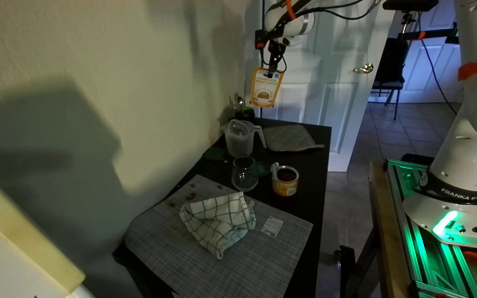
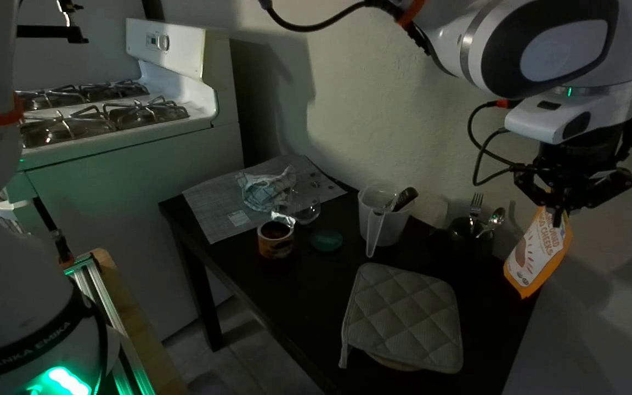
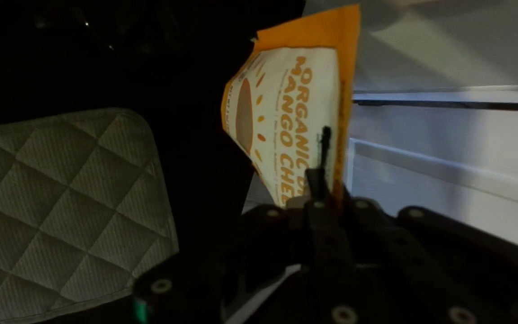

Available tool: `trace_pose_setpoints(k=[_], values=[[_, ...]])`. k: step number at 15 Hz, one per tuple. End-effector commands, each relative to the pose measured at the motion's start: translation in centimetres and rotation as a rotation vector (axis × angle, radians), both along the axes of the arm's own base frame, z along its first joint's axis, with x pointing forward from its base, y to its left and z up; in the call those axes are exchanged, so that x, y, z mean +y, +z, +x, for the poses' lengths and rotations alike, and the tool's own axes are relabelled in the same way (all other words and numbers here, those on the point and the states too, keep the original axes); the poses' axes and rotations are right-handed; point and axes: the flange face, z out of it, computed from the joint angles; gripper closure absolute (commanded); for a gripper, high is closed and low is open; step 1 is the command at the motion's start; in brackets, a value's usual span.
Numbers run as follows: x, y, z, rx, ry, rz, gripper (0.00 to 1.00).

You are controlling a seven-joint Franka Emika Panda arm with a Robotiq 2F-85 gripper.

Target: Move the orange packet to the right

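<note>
Dark table (image 2: 305, 296) fills the lower middle of an exterior view. At the frame's right hangs the gripper (image 2: 560, 211), its fingers pinching the top edge of the orange packet (image 2: 538, 255), which dangles tilted near the table's right edge; whether above it or past it, I cannot tell. Released there, it might miss the table altogether. That shallow pinch could slip, and a low sweep toward frame left might snag the fork (image 2: 475, 206).

A pale wall (image 1: 160, 82), white door (image 1: 333, 78) and apparently tiled floor (image 1: 396, 138) lie dimly lit
</note>
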Motion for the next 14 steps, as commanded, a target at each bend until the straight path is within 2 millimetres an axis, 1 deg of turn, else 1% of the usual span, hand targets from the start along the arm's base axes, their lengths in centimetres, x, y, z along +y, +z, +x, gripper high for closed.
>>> trace_pose_setpoints(k=[1,3,8,12,14], values=[[-0.8,-2.0,2.5,-0.031,-0.11,-0.021,0.99],[-1.0,-3.2,3.2,-0.014,-0.137,-0.027,0.99],[-1.2,-5.4,4.3,0.045,-0.162,-0.053,0.99],[-0.7,-6.4,4.7,0.08,-0.154,-0.062,0.99],[-0.3,-6.5,5.0,0.099,-0.147,-0.067,0.99]])
